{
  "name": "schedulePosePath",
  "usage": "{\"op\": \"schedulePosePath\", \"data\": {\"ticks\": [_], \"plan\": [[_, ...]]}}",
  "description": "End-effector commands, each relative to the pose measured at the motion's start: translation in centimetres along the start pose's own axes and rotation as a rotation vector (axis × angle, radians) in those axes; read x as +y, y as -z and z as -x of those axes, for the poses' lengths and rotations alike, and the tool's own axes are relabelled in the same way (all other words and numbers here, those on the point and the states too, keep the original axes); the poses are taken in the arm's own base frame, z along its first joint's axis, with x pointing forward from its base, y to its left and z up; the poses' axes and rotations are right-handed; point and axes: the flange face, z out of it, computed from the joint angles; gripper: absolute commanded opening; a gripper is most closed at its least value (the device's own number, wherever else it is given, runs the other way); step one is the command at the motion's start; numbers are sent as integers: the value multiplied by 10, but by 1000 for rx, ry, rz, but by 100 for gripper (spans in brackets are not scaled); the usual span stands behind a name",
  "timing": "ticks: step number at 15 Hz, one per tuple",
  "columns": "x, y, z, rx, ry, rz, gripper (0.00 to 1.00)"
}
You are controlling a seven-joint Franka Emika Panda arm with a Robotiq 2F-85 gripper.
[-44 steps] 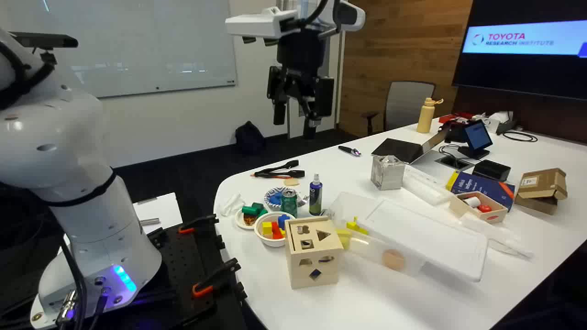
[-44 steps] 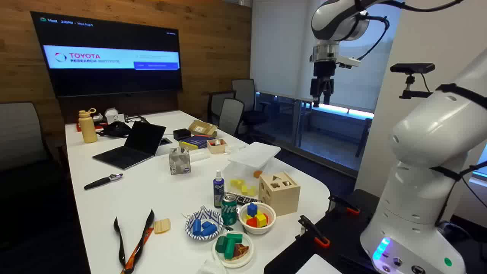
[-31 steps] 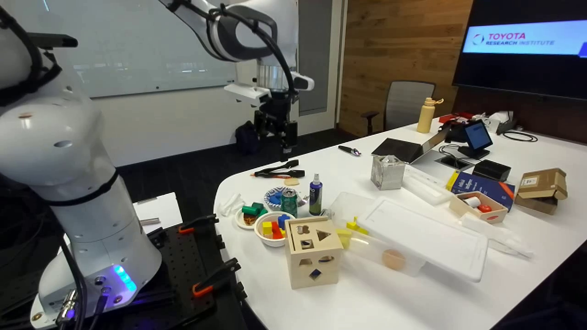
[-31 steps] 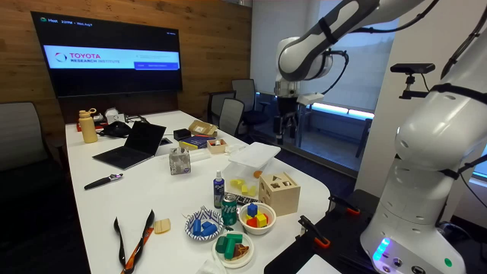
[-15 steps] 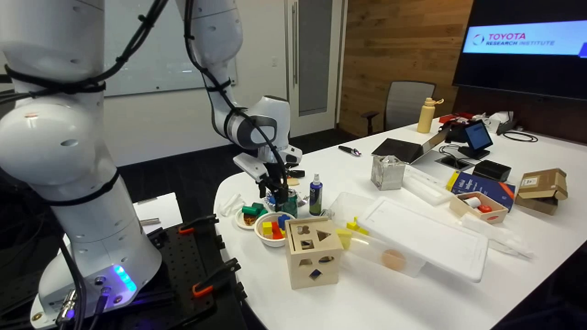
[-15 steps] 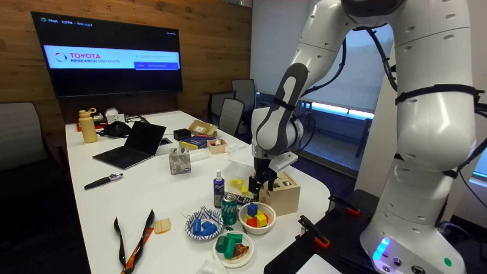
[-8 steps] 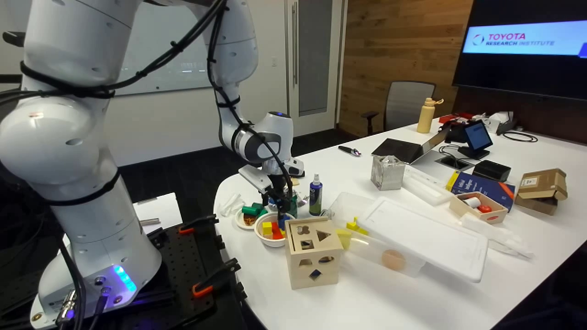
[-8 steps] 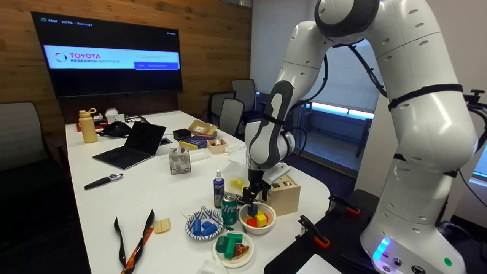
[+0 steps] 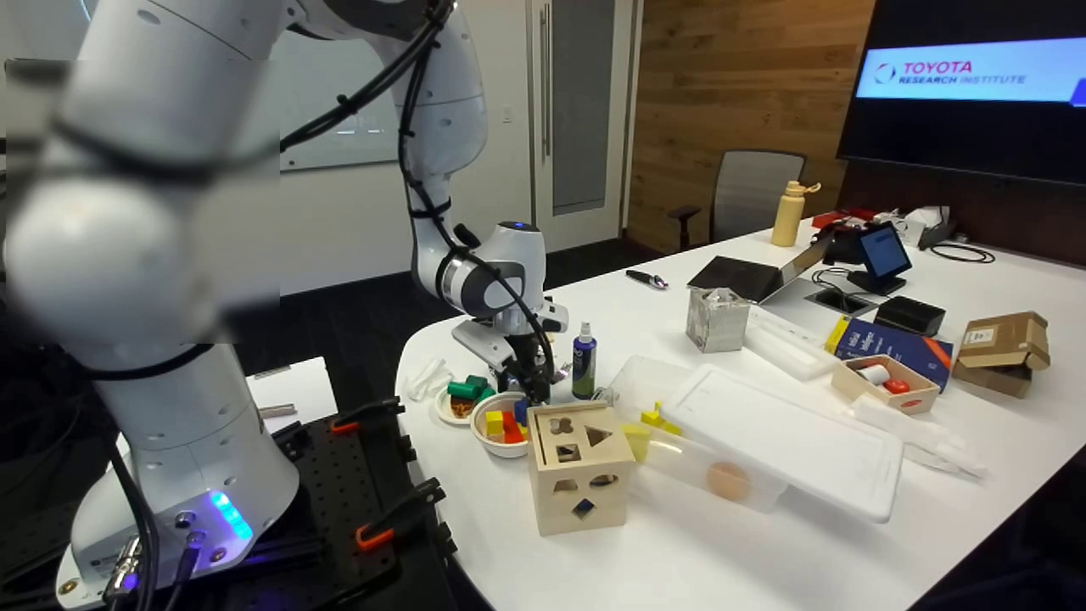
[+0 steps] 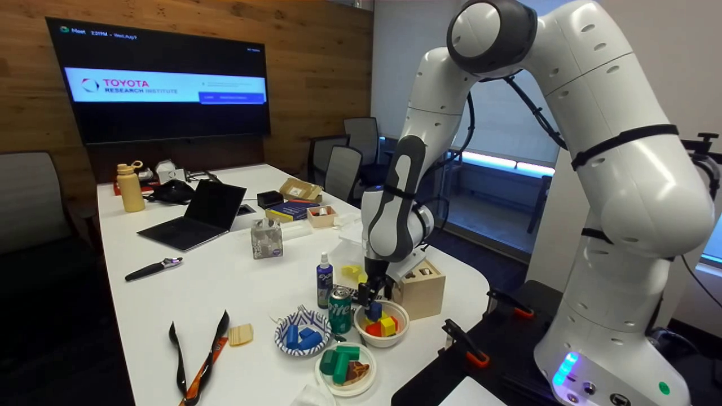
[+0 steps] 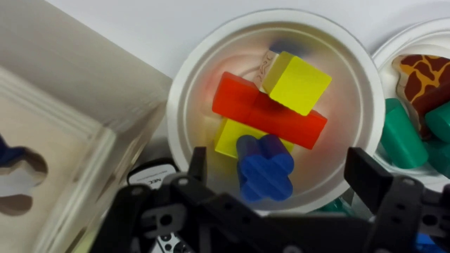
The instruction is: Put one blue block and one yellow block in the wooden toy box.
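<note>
While the gripper (image 11: 279, 164) hangs over the white bowl (image 11: 281, 15), its fingers (image 11: 365, 175) are wide apart and hold nothing. Seen from the wrist, they line up on both sides of the blue block (image 11: 266, 172), likely to pinch it next. A yellow block (image 11: 300, 84) seems propped up by the red block (image 11: 237, 98). The wooden toy box (image 9: 581, 479) stands just beside the bowl, maybe so each block has a short trip.

yellow block (image 9: 494, 422) in bowl (image 9: 499, 449); toy box (image 9: 583, 472) beside.
</note>
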Motion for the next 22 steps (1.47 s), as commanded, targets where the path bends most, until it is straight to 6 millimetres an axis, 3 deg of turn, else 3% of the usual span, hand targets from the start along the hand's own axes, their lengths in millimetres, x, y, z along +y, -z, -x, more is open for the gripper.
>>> {"op": "schedulePosePath", "data": {"ticks": [1,4,5,6,13,18,22], "plan": [[-3,-4,-5,56,20,16,100],[-7,-8,-6,85,35,10,100],[-9,-8,-5,91,38,8,75],[-9,-9,-5,96,42,11,73],[-9,3,-3,89,48,50,19],[-3,17,-6,95,46,71,15],[-3,66,-6,117,33,22,15]]}}
